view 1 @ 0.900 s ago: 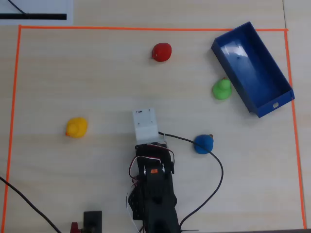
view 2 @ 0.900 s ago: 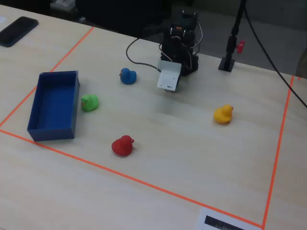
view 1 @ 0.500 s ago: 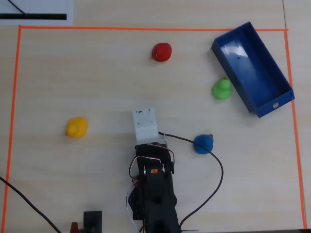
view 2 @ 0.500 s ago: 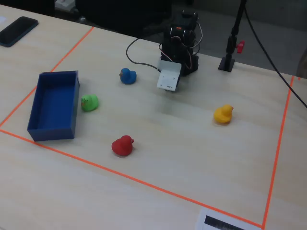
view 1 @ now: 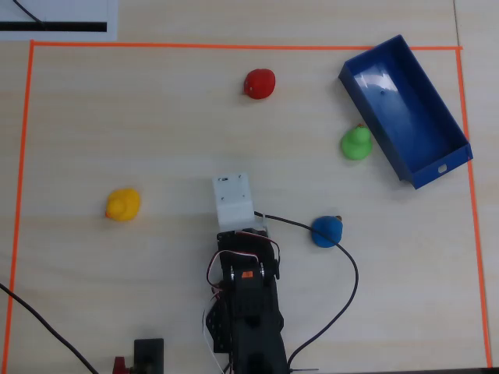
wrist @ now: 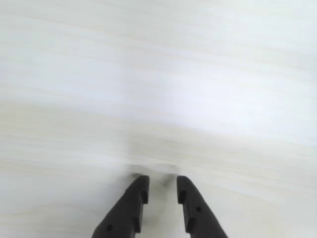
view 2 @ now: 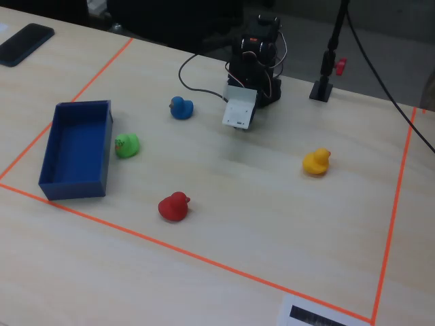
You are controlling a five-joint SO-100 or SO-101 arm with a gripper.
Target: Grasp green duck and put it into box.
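The worktop [view 1: 156,125] is showing pale, light wood grain, edged by a thin orange tape line [view 1: 234,46]. The box [view 1: 437,117] is showing dark blue with a small white mark on one short end. Four ducks are sitting in bright colours: the green duck [view 1: 356,143], a red duck [view 1: 260,83], a yellow duck [view 1: 123,205] and a blue duck [view 1: 327,231]. The gripper [wrist: 162,191] is appearing black.
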